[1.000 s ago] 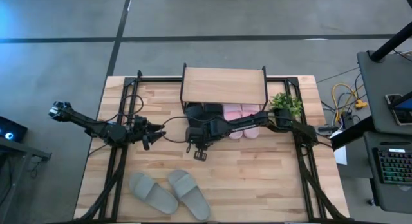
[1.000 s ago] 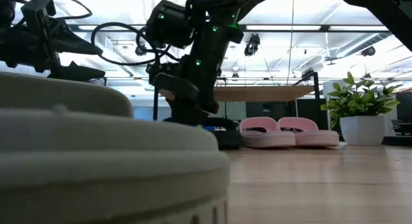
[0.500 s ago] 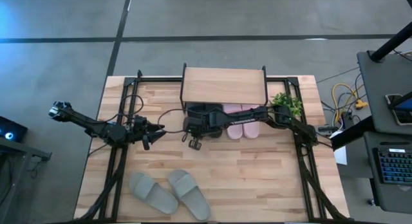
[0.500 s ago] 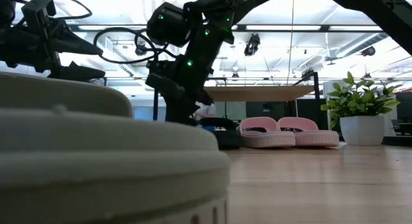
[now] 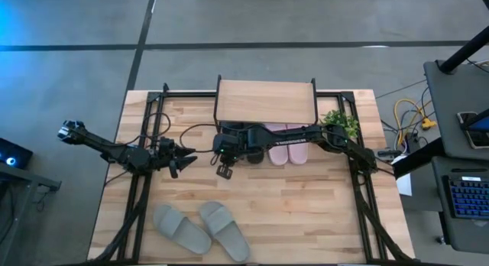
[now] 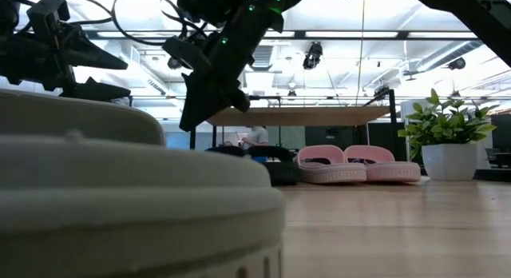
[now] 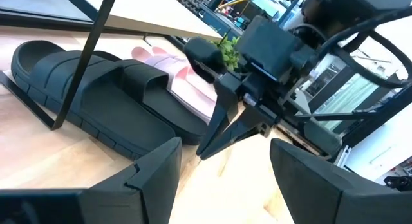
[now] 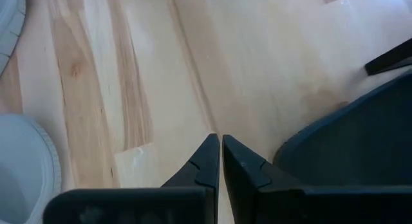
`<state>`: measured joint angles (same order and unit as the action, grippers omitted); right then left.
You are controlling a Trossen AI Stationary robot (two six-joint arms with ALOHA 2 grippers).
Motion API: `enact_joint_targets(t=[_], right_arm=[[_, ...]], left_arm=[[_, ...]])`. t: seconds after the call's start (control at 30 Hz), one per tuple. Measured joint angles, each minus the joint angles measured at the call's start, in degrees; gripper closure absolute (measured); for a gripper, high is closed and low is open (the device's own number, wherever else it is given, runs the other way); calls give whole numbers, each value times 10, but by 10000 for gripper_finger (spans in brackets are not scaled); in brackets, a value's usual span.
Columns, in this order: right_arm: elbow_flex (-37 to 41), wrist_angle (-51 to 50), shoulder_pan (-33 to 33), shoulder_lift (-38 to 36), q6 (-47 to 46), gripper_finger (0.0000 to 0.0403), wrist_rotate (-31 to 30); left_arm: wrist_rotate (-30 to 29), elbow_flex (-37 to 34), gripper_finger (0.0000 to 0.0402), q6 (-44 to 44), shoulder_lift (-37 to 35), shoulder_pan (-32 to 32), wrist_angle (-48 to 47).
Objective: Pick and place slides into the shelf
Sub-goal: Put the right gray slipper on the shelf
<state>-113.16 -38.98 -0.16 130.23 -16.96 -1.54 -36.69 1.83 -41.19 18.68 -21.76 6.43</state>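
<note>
Two black slides beside closed, empty right jaws.

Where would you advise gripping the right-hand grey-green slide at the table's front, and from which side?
I'd grip the wide strap of the grey-green slide from above. It lies sole-down and apart from its twin, so the raised strap probably gives the fingers an edge to close across.

Wood-plank table carries the shelf at the far edge, w/ black slides and pink slides on the tabletop beneath it. Potted plant just beside the shelf; grey-green slides near the front edge.
</note>
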Motion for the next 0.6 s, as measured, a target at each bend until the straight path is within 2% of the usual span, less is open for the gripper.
enact_joint_targets(t=[0.6], right_arm=[[0,-10,4,-2,-25,390,0]], left_arm=[[0,0,178,-2,0,0,1]])
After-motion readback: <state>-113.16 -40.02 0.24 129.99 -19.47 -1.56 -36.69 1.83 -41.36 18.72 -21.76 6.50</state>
